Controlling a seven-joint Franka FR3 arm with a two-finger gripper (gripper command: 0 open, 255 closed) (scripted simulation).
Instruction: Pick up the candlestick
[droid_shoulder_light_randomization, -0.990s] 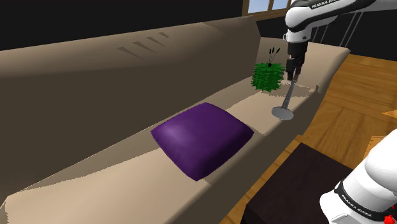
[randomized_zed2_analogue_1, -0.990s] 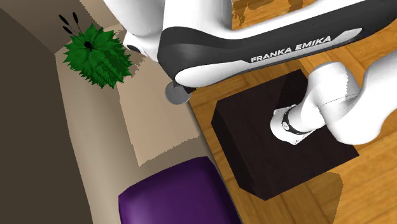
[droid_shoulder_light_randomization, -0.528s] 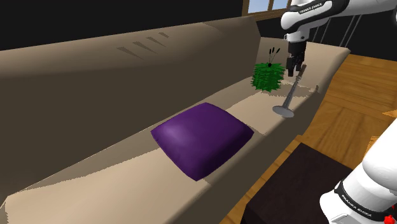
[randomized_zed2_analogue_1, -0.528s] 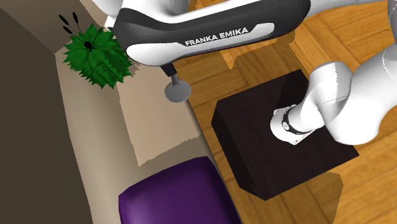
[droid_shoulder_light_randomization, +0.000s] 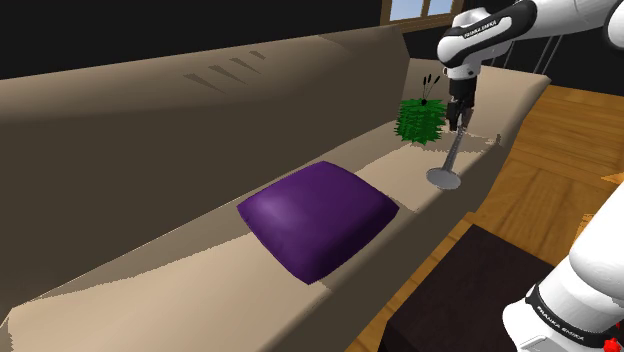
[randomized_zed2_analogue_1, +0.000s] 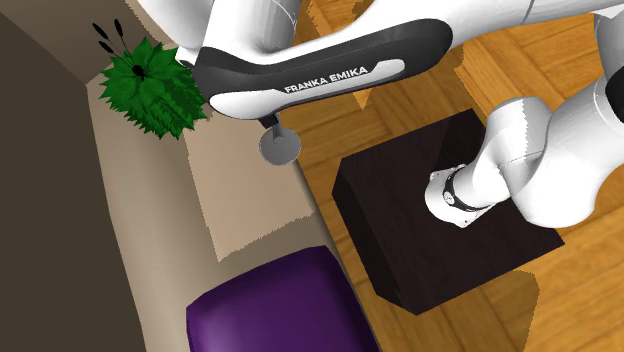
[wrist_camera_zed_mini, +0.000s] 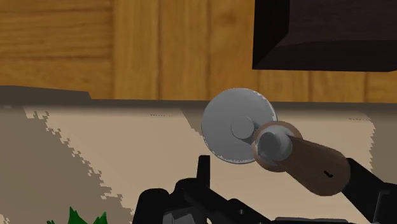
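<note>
Rig's parked in a living room: wood floor (droid_shoulder_light_randomization: 560, 140), long beige sofa (droid_shoulder_light_randomization: 150, 130), a bit of window (droid_shoulder_light_randomization: 410, 8) up top and a plain black area (droid_shoulder_light_randomization: 100, 30) behind the backrest. On the seat there's a purple cushion (droid_shoulder_light_randomization: 318, 218) and, further along, a spiky green plant (droid_shoulder_light_randomization: 419, 120).

The candlestick (droid_shoulder_light_randomization: 451, 157) is just beside the plant, at the seat's front edge. It leans, with its top up in the gripper (droid_shoulder_light_randomization: 459, 125) and its round grey base (droid_shoulder_light_randomization: 444, 178) low by the seat. As far as I can see, the fingers are open at the upper end with much more than the stem's width between them.

The second exterior view looks almost straight down. From there the base (randomized_zed2_analogue_1: 280, 146) sits right on the line where seat meets floor, and the dark stand (randomized_zed2_analogue_1: 390, 200) is near it on the floor. The arm covers the stem there.

The wrist view looks down the stem. It gives me colours the others don't: a brown cup (wrist_camera_zed_mini: 275, 146) with a grey inside, and the grey disc beyond it.
</note>
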